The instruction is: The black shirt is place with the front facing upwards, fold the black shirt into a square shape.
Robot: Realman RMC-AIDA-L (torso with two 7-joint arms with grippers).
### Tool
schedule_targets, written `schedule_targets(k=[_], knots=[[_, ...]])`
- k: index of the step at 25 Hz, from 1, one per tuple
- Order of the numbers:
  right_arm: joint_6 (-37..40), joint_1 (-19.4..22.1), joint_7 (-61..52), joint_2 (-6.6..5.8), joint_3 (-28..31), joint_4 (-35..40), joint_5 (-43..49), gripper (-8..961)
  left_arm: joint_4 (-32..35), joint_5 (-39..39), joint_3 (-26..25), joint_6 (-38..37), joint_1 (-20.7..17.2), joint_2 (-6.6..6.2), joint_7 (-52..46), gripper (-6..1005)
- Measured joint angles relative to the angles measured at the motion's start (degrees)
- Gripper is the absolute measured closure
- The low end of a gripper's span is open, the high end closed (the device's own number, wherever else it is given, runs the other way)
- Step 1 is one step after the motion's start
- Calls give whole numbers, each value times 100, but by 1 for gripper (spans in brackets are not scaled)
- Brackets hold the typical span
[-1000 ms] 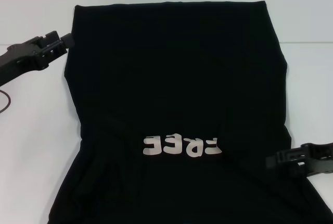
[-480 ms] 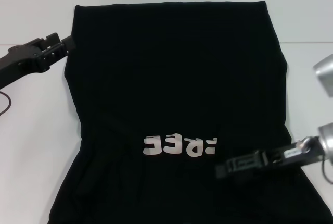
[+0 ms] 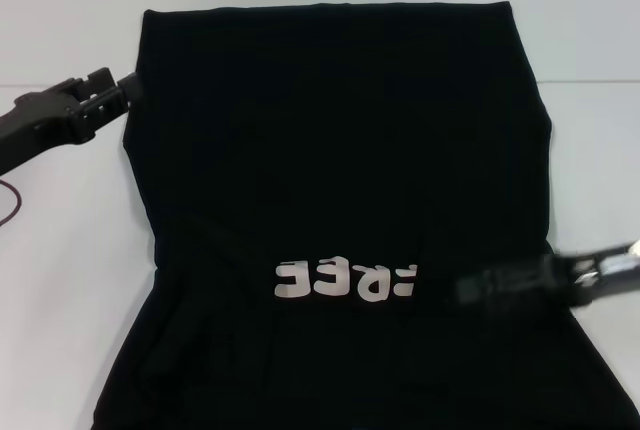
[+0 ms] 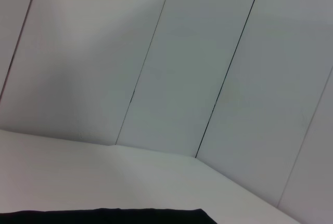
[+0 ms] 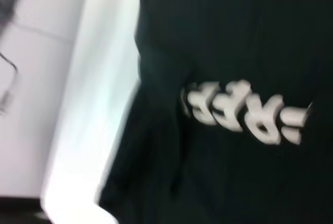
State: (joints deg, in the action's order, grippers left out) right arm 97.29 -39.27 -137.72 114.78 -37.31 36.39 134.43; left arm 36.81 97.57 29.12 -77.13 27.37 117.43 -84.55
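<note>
Two end effectors are showing in my head view. The shirt is lying flat on the white worktop, covering most of it, with the white "FREE" lettering reading upside down toward me. My left end effector is sitting at the shirt's far left edge; it is not clamped on the hem, but I cannot tell whether its fingers are parted or closed. My right end effector is blurring over the cloth just beside the lettering, and I cannot tell its finger state either.

My left wrist view is giving me only a strip of shirt, the worktop and a panelled wall.

My right wrist view is smearing across the lettering and a bunched ridge of cloth.

I am judging the risks: a fast right arm could drag and wrinkle the fabric, and an uneven pinch could skew the fold.
</note>
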Motion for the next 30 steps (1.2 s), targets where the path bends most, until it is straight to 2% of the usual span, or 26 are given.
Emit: schedule_targets(k=[3, 6, 9, 13, 15, 21, 26, 30], knots=[[480, 220, -116, -105, 161, 493, -389, 41, -7, 10, 31, 102, -7, 17, -6, 469], [760, 487, -524, -119, 167, 1192, -408, 42, -7, 12, 42, 179, -10, 25, -39, 469], [788, 741, -979, -122, 142, 1710, -82, 42, -7, 15, 51, 212, 19, 19, -48, 469], [958, 981, -1319, -145, 156, 2040, 502, 42, -7, 23, 87, 342, 113, 2, -55, 469], [1060, 1073, -1400, -101, 139, 2116, 732, 41, -7, 25, 94, 395, 181, -11, -58, 469], [944, 1196, -1403, 158, 159, 2203, 1318, 41, 21, 26, 156, 551, 351, -17, -3, 470], [855, 1191, -1396, 228, 119, 2151, 1469, 41, 34, 26, 234, 642, 407, -19, 28, 469], [816, 1153, -1430, 230, 115, 2153, 1661, 42, 37, 26, 235, 651, 413, -20, 30, 469]])
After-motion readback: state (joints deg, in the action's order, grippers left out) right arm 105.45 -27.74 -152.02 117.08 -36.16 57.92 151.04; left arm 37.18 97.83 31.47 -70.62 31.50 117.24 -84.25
